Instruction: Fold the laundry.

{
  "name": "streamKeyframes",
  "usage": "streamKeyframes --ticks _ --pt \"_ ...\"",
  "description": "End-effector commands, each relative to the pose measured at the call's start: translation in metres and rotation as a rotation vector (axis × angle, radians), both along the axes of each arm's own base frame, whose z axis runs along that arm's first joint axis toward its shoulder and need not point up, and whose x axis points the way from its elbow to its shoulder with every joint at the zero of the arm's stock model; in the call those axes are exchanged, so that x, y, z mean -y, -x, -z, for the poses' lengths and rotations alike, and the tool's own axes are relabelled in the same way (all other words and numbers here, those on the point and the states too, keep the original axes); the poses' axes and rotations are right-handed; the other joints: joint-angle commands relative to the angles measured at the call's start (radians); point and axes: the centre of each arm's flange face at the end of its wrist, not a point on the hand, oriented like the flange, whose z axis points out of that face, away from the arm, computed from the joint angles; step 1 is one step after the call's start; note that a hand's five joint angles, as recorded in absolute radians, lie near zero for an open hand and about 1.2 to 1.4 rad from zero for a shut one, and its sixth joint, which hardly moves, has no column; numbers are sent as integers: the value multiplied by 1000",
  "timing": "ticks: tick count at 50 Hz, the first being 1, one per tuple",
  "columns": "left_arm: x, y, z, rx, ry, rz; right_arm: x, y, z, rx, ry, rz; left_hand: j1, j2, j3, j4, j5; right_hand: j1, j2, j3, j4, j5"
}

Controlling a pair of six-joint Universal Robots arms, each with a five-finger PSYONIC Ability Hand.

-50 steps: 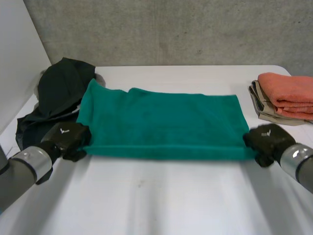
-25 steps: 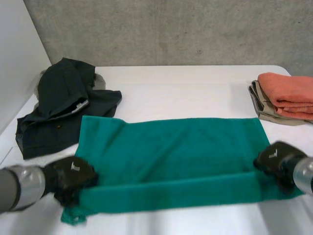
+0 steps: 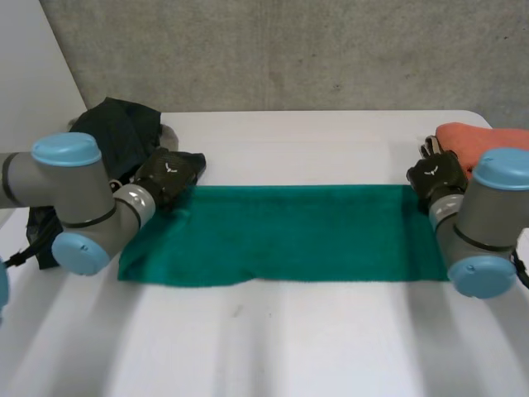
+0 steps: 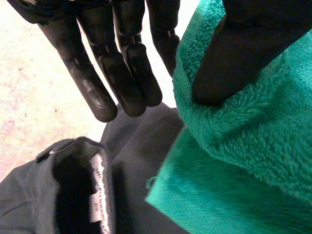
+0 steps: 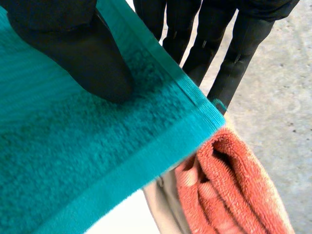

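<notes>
Right now the fingers (image 4: 122,73) of the left hand (image 3: 169,172) are reaching out straight while its thumb (image 4: 239,58) is pinching a far corner of the green towel (image 3: 289,231) against them. The right hand (image 3: 436,175) is gripping the other far corner the same way, thumb (image 5: 83,58) underneath and fingers (image 5: 234,58) on top. Between them the towel's far edge is being held up off the white table (image 3: 289,347).

Trouble is waiting at both ends. The left corner is overlapping the dark clothes (image 4: 63,195) and the right one is touching the orange towel (image 5: 229,195). Letting go carelessly, or dragging, could snag either pile or slide the layers askew.

The wrist views are showing both pinches and these overlaps up close. The head view is showing the towel's near edge, which is looking uneven toward the left.
</notes>
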Motion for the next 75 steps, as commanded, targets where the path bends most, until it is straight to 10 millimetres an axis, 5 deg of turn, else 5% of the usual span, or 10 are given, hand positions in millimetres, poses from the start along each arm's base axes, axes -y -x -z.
streamKeyframes --ticks 1,2,3,15,26,38,43,48,65,75 --pt "11 15 11 -26 13 25 24 -14 20 5 65 24 -437 -473 -465 -475 -434 -460 -514 -518 -532 -521" --pt "10 16 11 -30 8 24 28 -17 21 9 82 35 -739 -775 -767 -777 -736 -956 -1009 -1014 -1028 -1016" --pt "9 18 11 -33 8 26 29 -18 21 12 88 40 -986 -1022 -1014 -1025 -983 -956 -1009 -1014 -1028 -1016" --pt "-29 -14 -69 -191 -1 -63 -8 -17 -56 217 115 -25 -987 -1022 -1015 -1025 -983 -956 -1009 -1014 -1028 -1016" --pt "-71 -33 -39 -201 -214 10 -56 -9 -55 257 -44 -123 -987 -1022 -1015 -1025 -983 -956 -1009 -1014 -1028 -1016" --pt "-19 -29 -1 -50 -97 -25 -56 0 -46 245 -79 -96 -784 -819 -812 -822 -780 -956 -1009 -1014 -1028 -1016" --pt "25 -29 -22 96 159 -72 -55 -1 -50 244 -68 -98 -987 -1022 -1015 -1025 -983 -956 -1009 -1014 -1028 -1016" --pt "36 -24 -37 86 241 -90 -60 -3 -52 239 -64 -102 -987 -1022 -1015 -1025 -983 -956 -1009 -1014 -1028 -1016" --pt "-14 -20 -63 -55 80 5 -56 16 -73 242 -90 -94 -987 -1022 -1015 -1025 -983 -956 -1009 -1014 -1028 -1016" --pt "-74 -27 -83 -316 -197 -11 -60 53 -78 317 -357 -69 -987 -1022 -1015 -1025 -983 -824 -877 -882 -896 -884"
